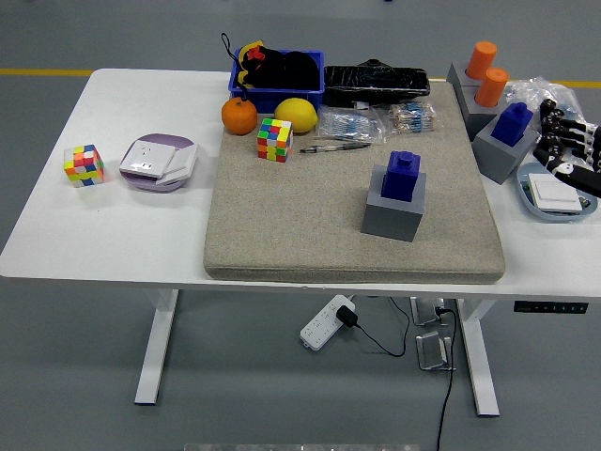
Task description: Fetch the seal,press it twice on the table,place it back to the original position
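A blue seal [405, 175] stands upright in a grey block holder [394, 207] on the beige mat [310, 216], right of the middle. A second blue seal [513, 122] sits in another grey holder [501, 151] at the mat's right edge. Two orange seals [486, 71] stand in a grey holder behind it. My right hand [563, 141] is at the table's right edge, just right of the second blue seal, fingers curled, holding nothing. My left arm is out of view.
A Rubik's cube [274, 139], orange [238, 116], lemon [295, 115], pen [333, 146], blue bin [278, 79], black bag [376, 81] and packets lie at the mat's back. Another cube [83, 164] and a purple socket box [157, 162] are left. A dish [554, 194] lies below my right hand.
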Robot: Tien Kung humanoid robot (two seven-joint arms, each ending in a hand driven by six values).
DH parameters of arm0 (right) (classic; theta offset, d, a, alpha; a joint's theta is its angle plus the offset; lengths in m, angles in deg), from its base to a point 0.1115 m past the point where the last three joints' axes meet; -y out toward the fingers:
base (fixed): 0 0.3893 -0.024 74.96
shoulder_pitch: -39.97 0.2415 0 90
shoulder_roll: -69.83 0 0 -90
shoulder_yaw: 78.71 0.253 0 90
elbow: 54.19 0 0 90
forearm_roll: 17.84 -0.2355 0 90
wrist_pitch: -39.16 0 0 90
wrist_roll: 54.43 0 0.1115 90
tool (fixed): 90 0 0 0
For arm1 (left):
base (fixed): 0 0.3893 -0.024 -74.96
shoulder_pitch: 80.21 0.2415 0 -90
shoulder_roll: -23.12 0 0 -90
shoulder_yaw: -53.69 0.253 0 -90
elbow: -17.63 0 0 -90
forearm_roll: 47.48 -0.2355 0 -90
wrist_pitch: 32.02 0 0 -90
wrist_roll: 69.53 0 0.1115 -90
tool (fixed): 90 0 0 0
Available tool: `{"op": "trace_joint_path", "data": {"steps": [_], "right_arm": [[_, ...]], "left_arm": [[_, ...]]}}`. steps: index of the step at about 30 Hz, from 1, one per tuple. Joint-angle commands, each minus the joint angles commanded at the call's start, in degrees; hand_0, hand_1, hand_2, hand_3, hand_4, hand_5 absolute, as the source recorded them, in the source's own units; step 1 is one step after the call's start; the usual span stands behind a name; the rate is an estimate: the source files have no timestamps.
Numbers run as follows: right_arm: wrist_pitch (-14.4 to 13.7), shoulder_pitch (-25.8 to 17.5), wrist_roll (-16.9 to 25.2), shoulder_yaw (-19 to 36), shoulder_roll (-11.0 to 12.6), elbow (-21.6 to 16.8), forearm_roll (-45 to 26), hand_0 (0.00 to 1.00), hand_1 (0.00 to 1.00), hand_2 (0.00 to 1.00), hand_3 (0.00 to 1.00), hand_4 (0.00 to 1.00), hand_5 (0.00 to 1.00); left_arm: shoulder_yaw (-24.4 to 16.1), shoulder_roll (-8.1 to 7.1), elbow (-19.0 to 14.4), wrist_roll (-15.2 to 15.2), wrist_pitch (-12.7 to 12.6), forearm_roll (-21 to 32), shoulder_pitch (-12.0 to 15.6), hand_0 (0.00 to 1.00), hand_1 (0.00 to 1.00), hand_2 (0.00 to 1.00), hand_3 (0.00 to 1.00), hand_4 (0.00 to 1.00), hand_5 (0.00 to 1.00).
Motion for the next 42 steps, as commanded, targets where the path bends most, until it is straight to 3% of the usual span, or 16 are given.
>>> {"op": "trace_joint_path", "data": {"steps": [42], "right_arm": [[-1.28, -0.3, 0.96, -1.11, -0.63, 0.51, -0.51, 0.885, 0.823, 0.785, 0.769, 0.842, 0.253]], "left_arm": [[0.85, -0.6, -0.07, -0.05, 0.02, -0.11, 0.31, 0.718, 0.692, 0.683, 0.719, 0.64, 0.236]]}}
